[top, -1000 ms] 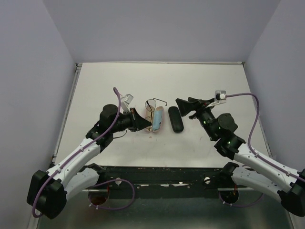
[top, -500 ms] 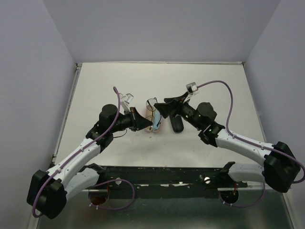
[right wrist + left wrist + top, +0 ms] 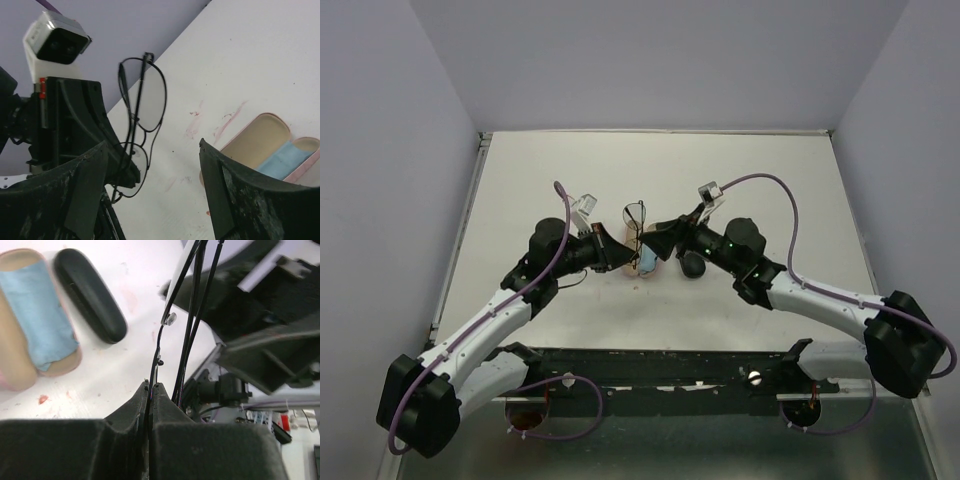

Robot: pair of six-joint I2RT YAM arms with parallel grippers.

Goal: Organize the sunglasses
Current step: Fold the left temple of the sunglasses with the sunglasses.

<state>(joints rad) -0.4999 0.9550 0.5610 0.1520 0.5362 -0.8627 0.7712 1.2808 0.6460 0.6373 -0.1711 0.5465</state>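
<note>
Biggest worry for me here: the left gripper [image 3: 151,388] is pinching the sunglasses [image 3: 142,100] by just a thin bit of wire frame, jaws pressed nearly together. So the pair is hanging in the air over the middle of the desk [image 3: 770,180], roughly halfway between its left and right edges. If the right gripper [image 3: 153,147] is bumping a lens or a temple on its approach, I'm guessing the frame is twisting out of that skinny pinch, or bending.

The right claw is standing wide with nothing in it, and the glasses are sitting in the gap between its fingers in its own wrist view.

The open pink case [image 3: 15,355] with the blue cloth [image 3: 42,315] is lying on the desk near the grippers, with the black case [image 3: 90,295] just beside it. A dropped pair could be catching the rim instead of going in.

Pose-wise, both arms are stretching forward from the near edge and angling toward each other, tips near but apart as far as I can tell.
</note>
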